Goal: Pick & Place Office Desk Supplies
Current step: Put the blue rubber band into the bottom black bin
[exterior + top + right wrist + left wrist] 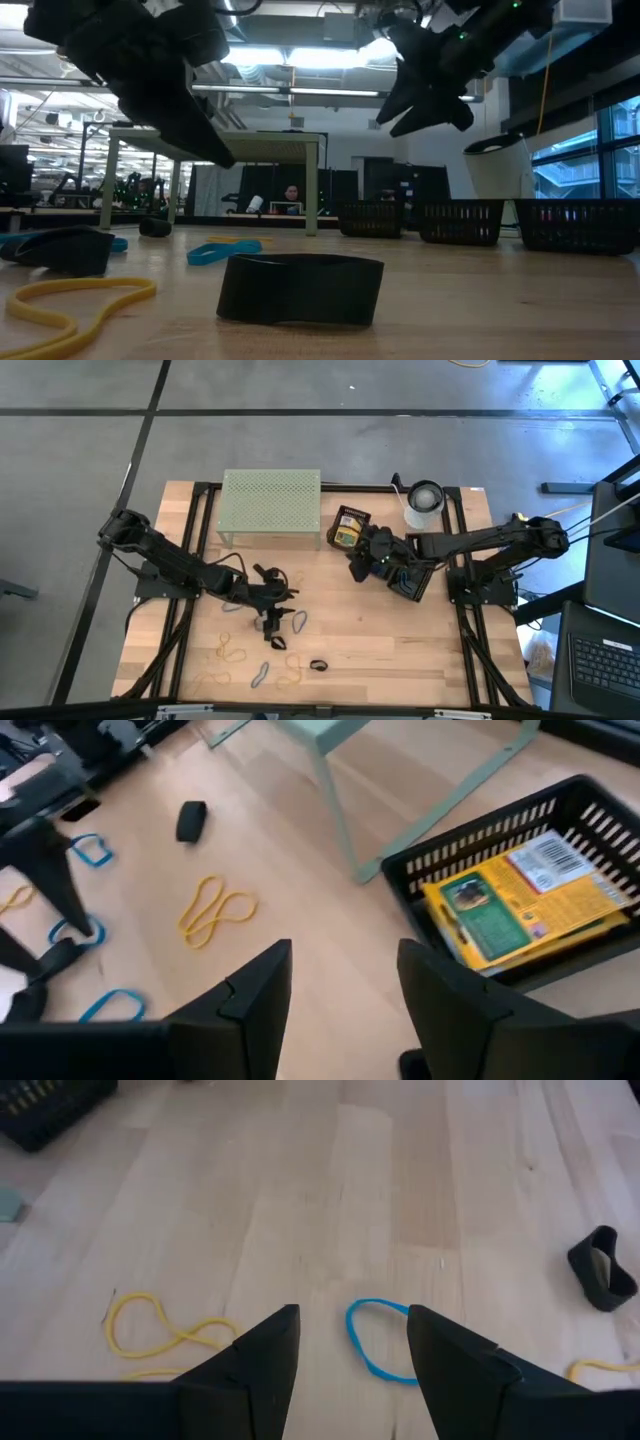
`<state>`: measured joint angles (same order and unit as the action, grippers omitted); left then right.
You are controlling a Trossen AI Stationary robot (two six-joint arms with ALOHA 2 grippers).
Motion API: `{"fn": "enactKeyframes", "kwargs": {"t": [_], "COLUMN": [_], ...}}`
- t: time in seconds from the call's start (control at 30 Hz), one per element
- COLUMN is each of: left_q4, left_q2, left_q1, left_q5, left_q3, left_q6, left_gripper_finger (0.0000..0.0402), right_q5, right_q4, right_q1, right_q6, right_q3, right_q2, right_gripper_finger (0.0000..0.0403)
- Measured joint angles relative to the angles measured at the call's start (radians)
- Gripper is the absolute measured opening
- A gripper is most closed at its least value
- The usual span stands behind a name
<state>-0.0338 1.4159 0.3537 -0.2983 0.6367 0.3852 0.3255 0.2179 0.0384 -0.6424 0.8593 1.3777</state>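
Left gripper (272,622) sits low over the front-middle of the table (400,650), fingers (262,1355) spread, nothing between them. Through my left wrist camera a blue rubber band (372,1338) lies flat on the wood just ahead of the gap, partly hidden by one finger; can't tell if a tip touches it. Yellow rubber band (160,1330) lies looped off to one side, apart from the blue one. Small black band (603,1268) lies farther out on the other side.

Right gripper (362,563) hangs above the table near the back, just beside the black basket (430,875), fingers (255,995) apart and empty. Basket holds a yellow-green crayon box (520,905) lying flat inside. Basket sits next to the leg of the pale green rack (271,508). White cup (424,503) stands by the back edge, on the far side of the basket from the rack.

Rest of the loose stuff is scattered across the front of the table: more blue bands (299,621) near my left gripper, tan and yellow bands (232,654) closer to the front edge, another black band (319,665) near front centre. Low camera has that black band (300,288) right up close, a yellow band (70,298) beside it, not touching.
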Motion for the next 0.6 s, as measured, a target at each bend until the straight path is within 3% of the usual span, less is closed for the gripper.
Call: {"fn": "enactKeyframes", "kwargs": {"t": [0.37,0.6], "left_q4": [-0.003,-0.120], "left_q2": [0.011,0.132], "left_q1": [0.033,0.037], "left_q5": [-0.023,-0.023], "left_q3": [0.000,0.000], "left_q6": [0.004,-0.048], "left_gripper_finger": [0.0182,0.0182], "right_q5": [0.000,0.033], "right_q4": [0.000,0.000], "right_q1": [0.178,0.292], "right_q6": [-0.003,-0.030], "right_q3": [0.000,0.000], "right_q2": [0.000,0.000], "right_gripper_finger": [0.0185,0.0185]}}
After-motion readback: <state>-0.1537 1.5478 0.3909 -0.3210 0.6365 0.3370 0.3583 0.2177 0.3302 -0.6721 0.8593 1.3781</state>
